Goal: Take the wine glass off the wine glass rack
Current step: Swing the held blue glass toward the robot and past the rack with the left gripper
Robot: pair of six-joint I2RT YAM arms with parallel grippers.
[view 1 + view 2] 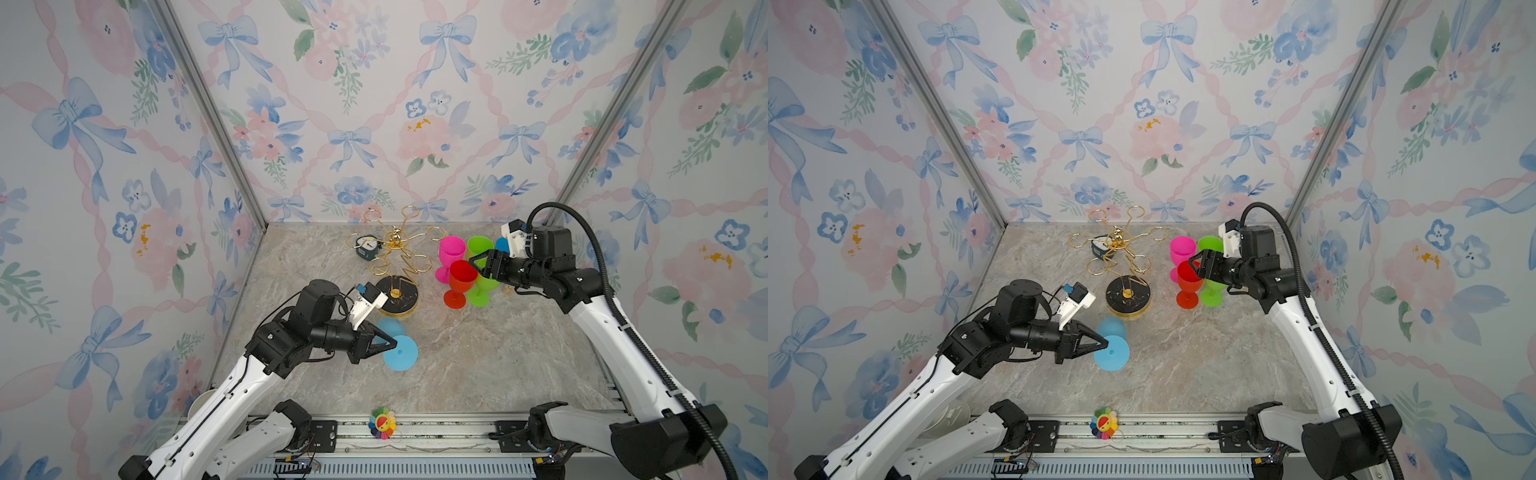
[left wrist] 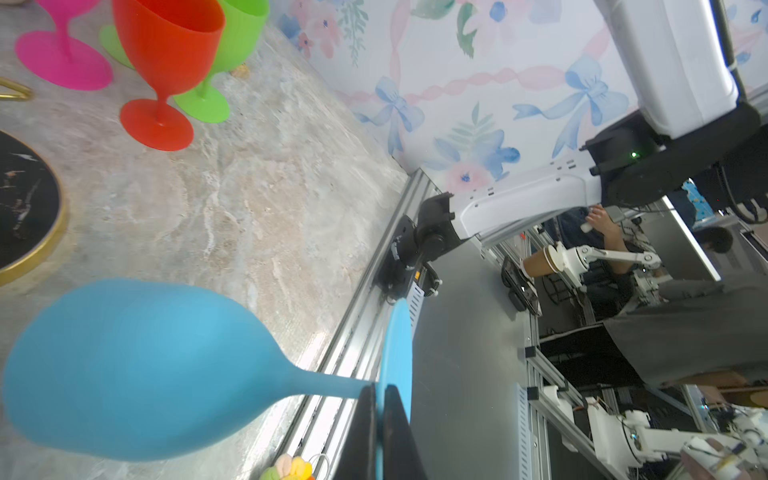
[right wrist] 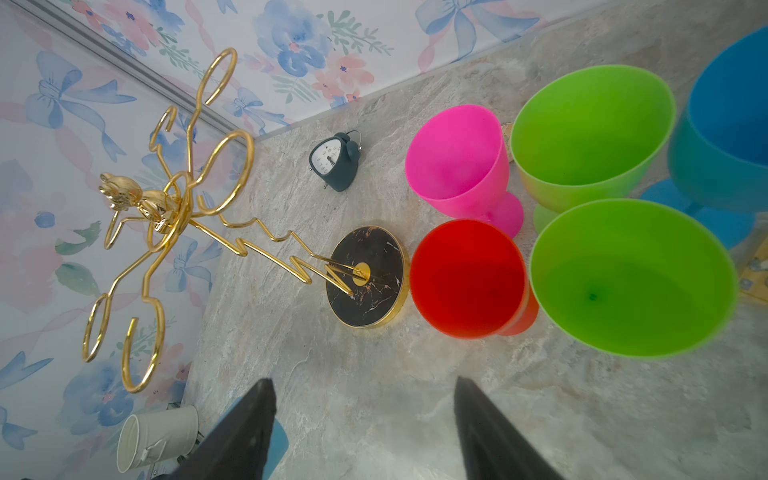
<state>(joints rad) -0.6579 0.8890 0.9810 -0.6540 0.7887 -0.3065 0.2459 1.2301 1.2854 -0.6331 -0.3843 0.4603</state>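
Just in front of the wine glass rack's (image 1: 397,257) black base, clear of its gold loops and over the bench (image 1: 457,353): blue wine glass (image 1: 401,353), turned bowl down, foot up toward the overhead view. Pinched at the stem right beside the foot by the left claw (image 1: 395,343), closed tight. Right claw (image 1: 476,266) spread wide, hovering over the red glass (image 1: 461,276) and green glass (image 1: 482,286) at the bench's right. Rack upright near the back wall.
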